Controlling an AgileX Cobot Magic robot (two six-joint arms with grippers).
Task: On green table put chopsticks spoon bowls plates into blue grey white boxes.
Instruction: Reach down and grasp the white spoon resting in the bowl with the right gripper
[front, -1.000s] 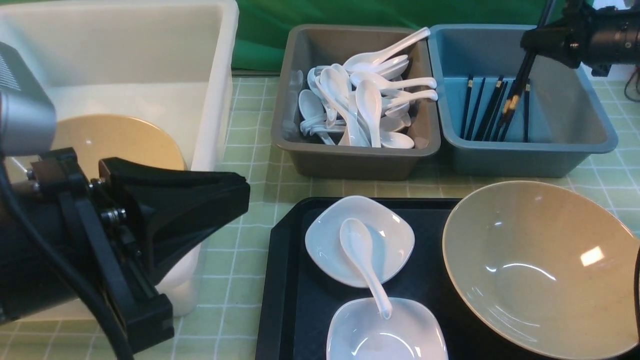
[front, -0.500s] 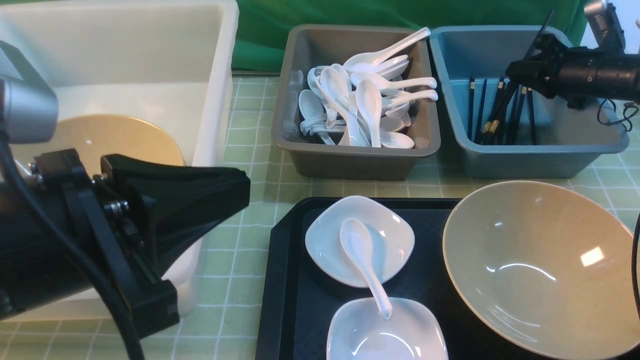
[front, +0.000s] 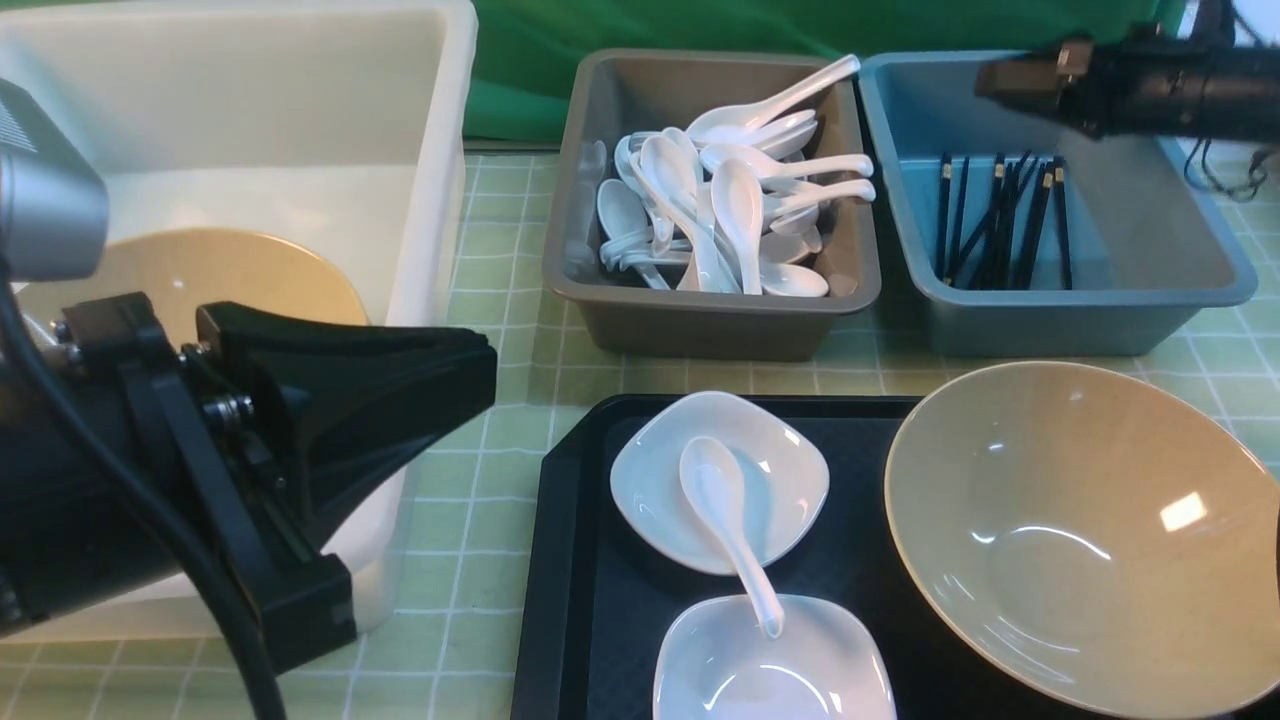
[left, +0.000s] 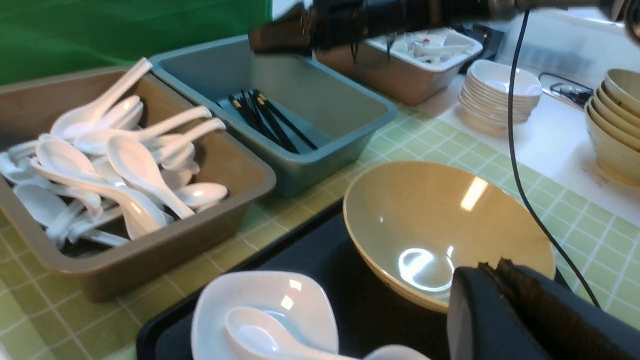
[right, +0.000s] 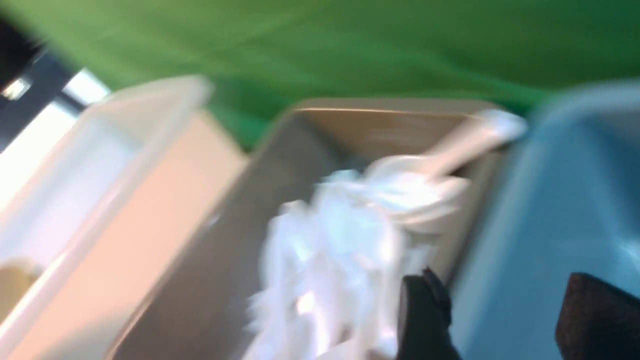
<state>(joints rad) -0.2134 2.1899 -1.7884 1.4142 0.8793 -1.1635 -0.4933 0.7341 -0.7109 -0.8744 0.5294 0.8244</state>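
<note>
The black chopsticks lie flat in the blue box; they also show in the left wrist view. My right gripper hovers above that box, open and empty. The grey box is full of white spoons. One spoon rests across two white plates on the black tray. A tan bowl sits on the tray; another lies in the white box. My left gripper is shut and empty beside the white box, above the green table.
The black tray fills the near middle and right. Off the table's right side, the left wrist view shows stacked white dishes, stacked tan bowls and another box of spoons. A green backdrop hangs behind the boxes.
My right gripper has let go of the chopsticks, which now lie flat in the blue box, and it has turned level. The left arm has hardly moved.
</note>
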